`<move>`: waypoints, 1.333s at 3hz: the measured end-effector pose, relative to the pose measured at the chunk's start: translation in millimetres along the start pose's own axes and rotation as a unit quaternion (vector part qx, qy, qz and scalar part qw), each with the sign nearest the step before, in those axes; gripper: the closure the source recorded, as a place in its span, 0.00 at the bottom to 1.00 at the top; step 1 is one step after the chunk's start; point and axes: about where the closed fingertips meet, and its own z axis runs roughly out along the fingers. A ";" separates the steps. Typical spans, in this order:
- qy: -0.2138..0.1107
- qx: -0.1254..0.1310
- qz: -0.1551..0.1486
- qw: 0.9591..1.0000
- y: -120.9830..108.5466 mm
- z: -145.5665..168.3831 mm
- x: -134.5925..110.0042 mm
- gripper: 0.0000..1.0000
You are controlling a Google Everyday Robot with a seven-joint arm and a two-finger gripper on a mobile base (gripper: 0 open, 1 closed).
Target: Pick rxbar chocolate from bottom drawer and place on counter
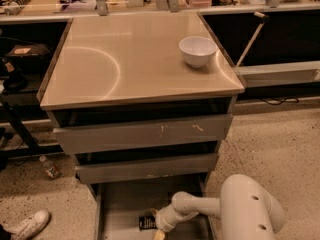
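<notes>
The square steel bench (135, 69) fills the upper middle of the view, its rounded front corners overhanging the cabinet below and a faint arc mark curving across its left half. A white bowl (198, 50) stands near the right edge, towards the back; the rest of that surface is bare metal. Under the front lip, two drawers with scuffed grey fronts, the upper drawer (145, 133) and the middle drawer (147, 167), are each pulled out a little, the lower one jutting less far. Beneath them the bottom drawer (125, 204) is drawn well out, its low side walls framing a smooth floor that runs off the lower edge of the view. The rxbar chocolate (146, 222) lies flat on that floor, about midway between the walls. The gripper (160, 232) is down inside the drawer just right of the bar and seems to touch it, partly cut off by the lower edge; it is still spread wide, not closed on the wrapper. The white arm (200, 206) reaches in from the right over the drawer's right wall. A shoe (30, 225) and a small bottle (50, 167) lie on the speckled floor (280, 149) to the left.
</notes>
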 end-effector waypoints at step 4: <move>-0.001 -0.008 0.007 1.000 3.5 4.5 1.3 0.89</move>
